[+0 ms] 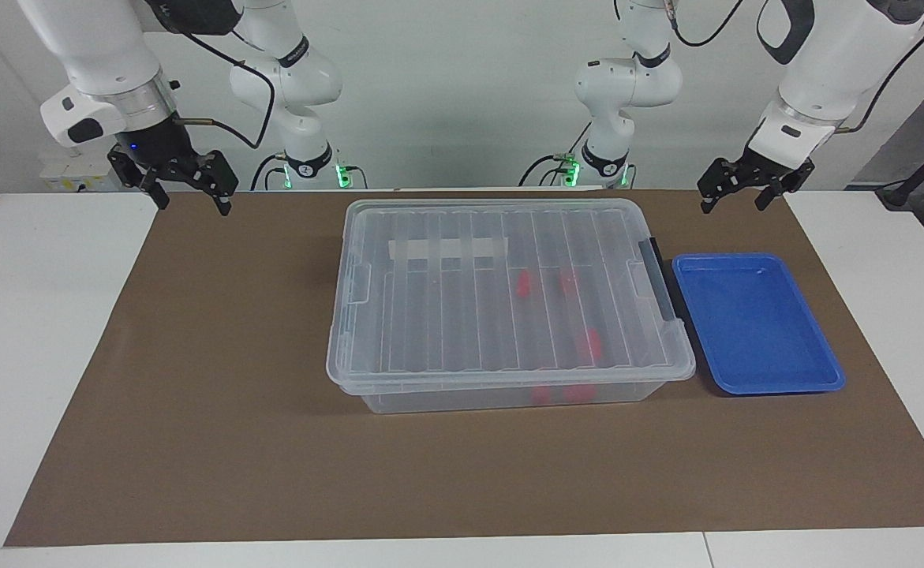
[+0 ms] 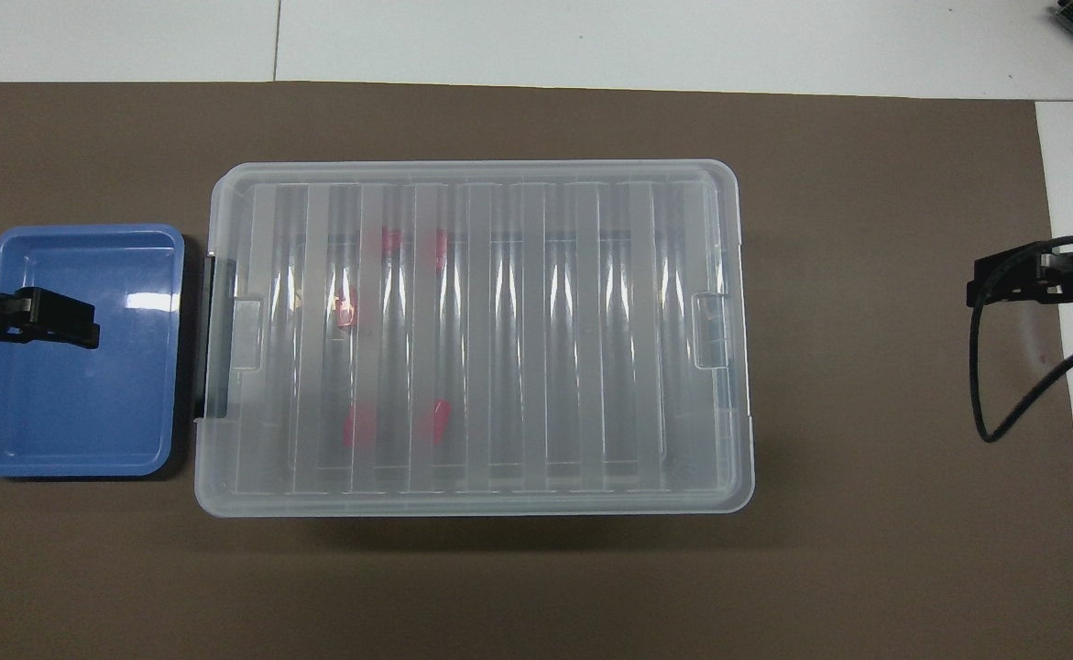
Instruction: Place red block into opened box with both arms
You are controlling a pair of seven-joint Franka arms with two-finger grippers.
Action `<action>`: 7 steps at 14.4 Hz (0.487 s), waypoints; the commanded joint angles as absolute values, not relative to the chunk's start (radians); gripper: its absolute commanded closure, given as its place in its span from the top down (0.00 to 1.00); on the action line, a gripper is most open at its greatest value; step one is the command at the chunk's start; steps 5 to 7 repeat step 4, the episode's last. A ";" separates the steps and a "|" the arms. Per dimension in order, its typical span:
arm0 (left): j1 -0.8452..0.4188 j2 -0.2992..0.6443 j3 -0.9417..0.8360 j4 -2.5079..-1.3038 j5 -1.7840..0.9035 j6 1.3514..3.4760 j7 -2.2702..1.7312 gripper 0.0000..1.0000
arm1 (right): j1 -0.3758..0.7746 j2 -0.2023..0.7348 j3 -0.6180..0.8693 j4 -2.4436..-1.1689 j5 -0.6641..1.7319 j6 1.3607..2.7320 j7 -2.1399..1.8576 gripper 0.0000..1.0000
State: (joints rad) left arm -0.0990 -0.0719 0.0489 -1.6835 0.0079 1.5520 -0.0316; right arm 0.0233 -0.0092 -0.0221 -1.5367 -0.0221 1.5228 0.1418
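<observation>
Lidded box (image 1: 501,300) mid-surface with red blocks (image 1: 523,285) already inside, blue tray (image 1: 753,323) alongside; left gripper (image 1: 748,189) and right gripper (image 1: 188,189) raised over the mat's left and right edges, jaws spread, nothing held, presumably clear for access

The lidded clear box (image 1: 509,296) holds red blocks (image 1: 589,345); the empty-handed left gripper (image 1: 736,196) hangs spread above the blue tray (image 1: 821,347), right gripper (image 1: 191,197) likewise over the mat's (image 1: 233,394) right edge.

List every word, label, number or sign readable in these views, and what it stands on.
None can be read.
The whitish strip on the box lid shows no legible print.
Black bands on the arms carry small white markings, too small to read.
The blue tray is unmarked.
</observation>
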 commanded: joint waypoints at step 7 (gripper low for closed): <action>-0.100 -0.086 0.054 -1.684 -0.005 1.539 -0.040 1.00 | 0.012 -0.035 -0.020 -1.572 0.012 1.517 0.118 1.00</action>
